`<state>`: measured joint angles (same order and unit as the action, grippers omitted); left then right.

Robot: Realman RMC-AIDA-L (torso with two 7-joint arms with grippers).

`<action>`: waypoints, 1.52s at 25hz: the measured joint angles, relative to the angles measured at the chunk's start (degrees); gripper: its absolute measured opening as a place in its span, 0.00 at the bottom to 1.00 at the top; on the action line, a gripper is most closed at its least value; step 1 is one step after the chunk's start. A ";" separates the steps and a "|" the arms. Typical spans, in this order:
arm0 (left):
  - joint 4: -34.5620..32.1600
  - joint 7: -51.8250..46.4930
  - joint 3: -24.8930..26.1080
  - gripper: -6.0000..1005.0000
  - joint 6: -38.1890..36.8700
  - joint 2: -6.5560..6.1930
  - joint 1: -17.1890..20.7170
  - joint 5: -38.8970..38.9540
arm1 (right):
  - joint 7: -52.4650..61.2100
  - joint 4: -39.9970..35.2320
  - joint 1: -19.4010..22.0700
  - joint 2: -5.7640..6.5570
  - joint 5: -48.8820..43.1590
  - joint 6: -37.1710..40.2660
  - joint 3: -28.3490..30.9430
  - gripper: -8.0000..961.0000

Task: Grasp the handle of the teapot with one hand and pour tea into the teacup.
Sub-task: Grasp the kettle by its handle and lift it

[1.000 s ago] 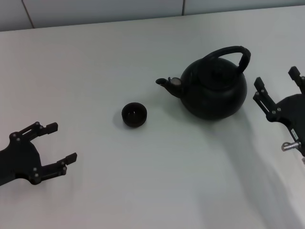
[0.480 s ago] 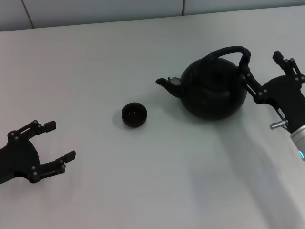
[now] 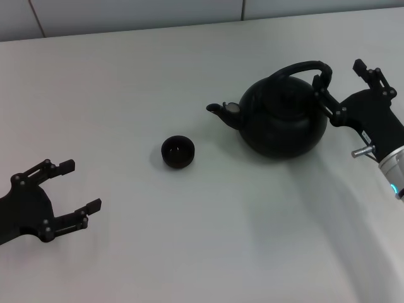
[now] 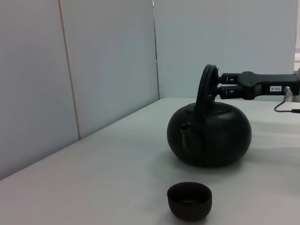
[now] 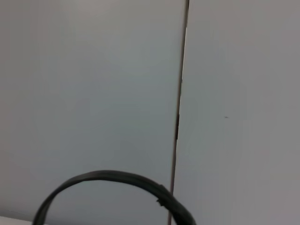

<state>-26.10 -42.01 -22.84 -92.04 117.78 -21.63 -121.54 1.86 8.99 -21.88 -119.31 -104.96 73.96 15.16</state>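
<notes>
The matte black teapot [image 3: 284,117] stands right of centre, spout pointing left, with its arched handle [image 3: 303,67] over the top. The tiny black teacup [image 3: 177,152] stands to its left, apart from it. My right gripper [image 3: 339,80] is open just right of the handle's ribbed end, one finger close beside the handle and not closed on it. My left gripper [image 3: 82,185] is open and empty at the lower left. The left wrist view shows the teacup [image 4: 189,200], the teapot [image 4: 209,136] and the right gripper [image 4: 225,86] by the handle [image 4: 206,84]. The right wrist view shows the handle's arch [image 5: 108,177].
The white table [image 3: 189,240] ends at a pale panelled wall [image 3: 126,12] along the far edge. Nothing else stands on the table.
My right gripper has moved left and away from me, from beside the teapot's body up to the handle's right end. The left arm has barely moved.
</notes>
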 joint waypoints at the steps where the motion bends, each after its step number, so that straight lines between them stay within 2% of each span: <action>1: 0.00 0.00 0.00 0.86 0.07 0.03 0.00 0.00 | 0.76 -0.43 -0.27 0.01 0.00 -0.27 -0.01 0.84; 13: 0.00 0.00 0.08 0.86 -0.01 0.17 0.26 1.24 | 2.97 -1.64 -1.62 0.04 -0.21 -1.80 -0.34 0.84; 18: 0.00 -0.41 0.08 0.86 0.26 0.17 0.27 1.31 | 2.98 -1.39 -1.27 -0.07 -0.31 -1.70 -0.46 0.77; 29: -0.05 -0.88 0.08 0.86 0.29 0.17 0.19 1.48 | 3.08 -1.16 -1.58 -0.09 -0.58 -1.45 -0.75 0.57; 34: -0.09 -0.88 0.08 0.86 0.30 0.17 0.18 1.49 | 3.13 -0.64 -1.61 -0.06 -0.41 -1.61 -0.34 0.32; 38: -0.02 -0.88 0.08 0.86 0.39 0.17 0.18 1.49 | 3.76 -0.63 -1.59 -0.05 -0.17 -1.49 -0.08 0.17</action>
<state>-26.12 -42.89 -22.76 -91.66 117.95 -21.45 -120.05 5.62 8.36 -23.47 -119.35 -105.14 72.48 15.08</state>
